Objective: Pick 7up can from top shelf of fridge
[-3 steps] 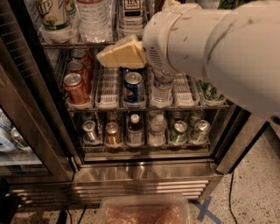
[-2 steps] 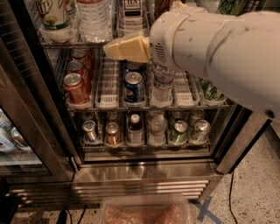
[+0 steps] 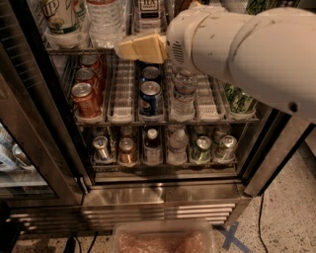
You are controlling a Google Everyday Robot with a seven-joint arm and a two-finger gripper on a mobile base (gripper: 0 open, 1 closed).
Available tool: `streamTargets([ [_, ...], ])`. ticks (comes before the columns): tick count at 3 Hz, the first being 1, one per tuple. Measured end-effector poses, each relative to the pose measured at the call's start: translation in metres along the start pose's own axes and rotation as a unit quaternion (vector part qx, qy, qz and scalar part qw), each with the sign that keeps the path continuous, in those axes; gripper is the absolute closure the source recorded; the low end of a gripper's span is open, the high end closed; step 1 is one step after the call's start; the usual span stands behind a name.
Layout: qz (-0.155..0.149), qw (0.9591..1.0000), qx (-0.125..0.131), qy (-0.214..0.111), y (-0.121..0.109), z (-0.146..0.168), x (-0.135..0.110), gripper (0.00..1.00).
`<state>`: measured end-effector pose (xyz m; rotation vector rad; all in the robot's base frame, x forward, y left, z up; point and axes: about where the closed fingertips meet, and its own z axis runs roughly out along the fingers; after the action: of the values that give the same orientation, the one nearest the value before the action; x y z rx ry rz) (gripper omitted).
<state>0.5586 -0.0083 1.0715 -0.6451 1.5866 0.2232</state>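
The 7up can (image 3: 63, 15), whitish with green letters and a fruit picture, stands at the far left of the top shelf (image 3: 74, 50), cut off by the top of the view. My gripper (image 3: 129, 48), cream-coloured at the end of the big white arm (image 3: 237, 47), hangs in front of the fridge (image 3: 44, 118) at the height of the top shelf's front edge. It points left, to the right of and slightly below the 7up can, and is apart from it.
A water bottle (image 3: 106, 17) and a TEA can (image 3: 148, 11) stand right of the 7up can. Lower racks hold red cans (image 3: 86, 99), a blue can (image 3: 150, 96), a bottle (image 3: 185, 91) and green cans (image 3: 239, 99). The open glass door (image 3: 19, 153) is left. A plastic bin (image 3: 163, 239) lies on the floor.
The arm has shifted slightly, keeping the gripper near the top shelf's edge.
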Motion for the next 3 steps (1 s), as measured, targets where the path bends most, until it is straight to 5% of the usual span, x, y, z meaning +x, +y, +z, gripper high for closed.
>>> streamTargets([
  [2,-0.036,0.9984,0.034,-0.028,0.003,0.001,0.002,0.00],
  [3,-0.066,0.9940,0.072,-0.049,-0.006,-0.007,0.006,0.18],
])
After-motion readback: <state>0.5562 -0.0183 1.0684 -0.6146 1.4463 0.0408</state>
